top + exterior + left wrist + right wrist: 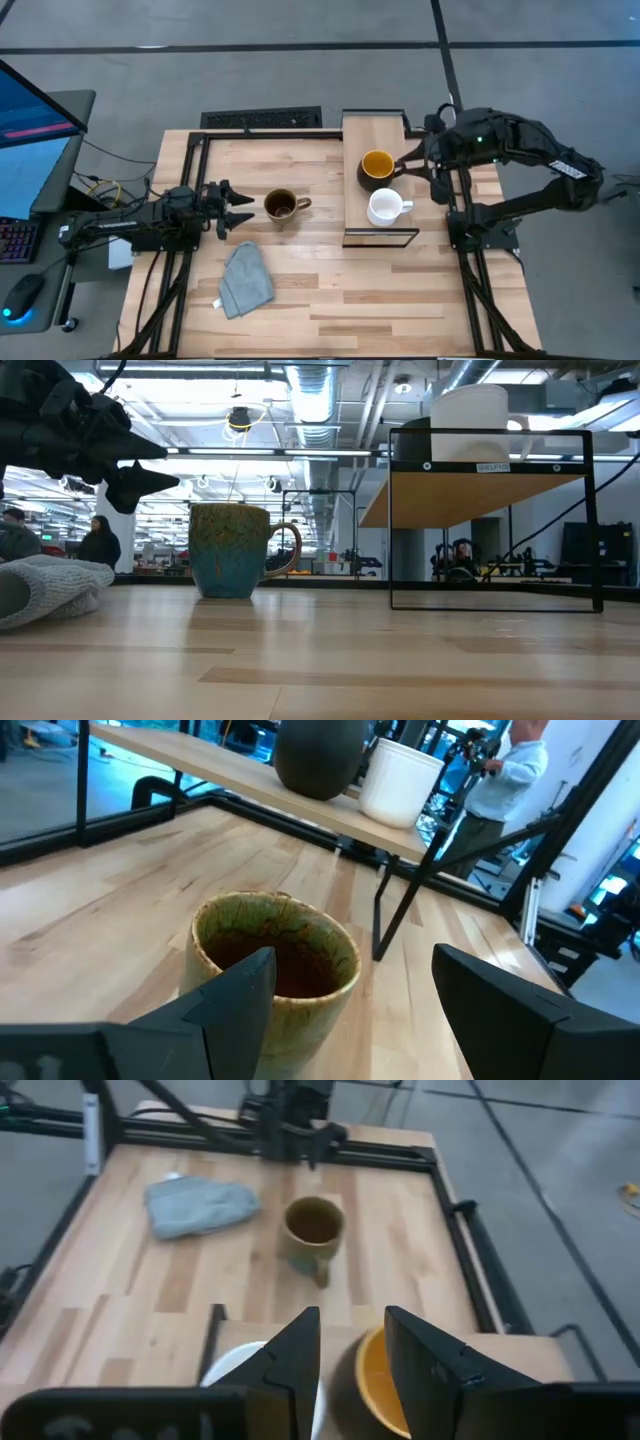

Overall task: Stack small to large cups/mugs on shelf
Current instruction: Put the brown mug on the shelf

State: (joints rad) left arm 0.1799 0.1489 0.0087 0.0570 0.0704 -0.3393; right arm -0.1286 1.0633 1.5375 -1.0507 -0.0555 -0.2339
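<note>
On the shelf (375,130) stand a dark mug with a yellow-orange inside (376,166) and, nearer the front, a small white mug (386,207). My right gripper (406,166) hovers open above the shelf's right side beside the dark mug (375,1380), with bare wood showing between its fingers (352,1318). An olive-brown mug (281,206) stands upright on the tabletop left of the shelf, its handle toward the shelf. My left gripper (243,207) points level at the mug from the left, open and just short of it (275,955).
A crumpled grey cloth (245,280) lies on the tabletop near my left arm, toward the front. A monitor (30,130) stands off the table's left side. Beyond the shelf a person (515,770) stands in the room.
</note>
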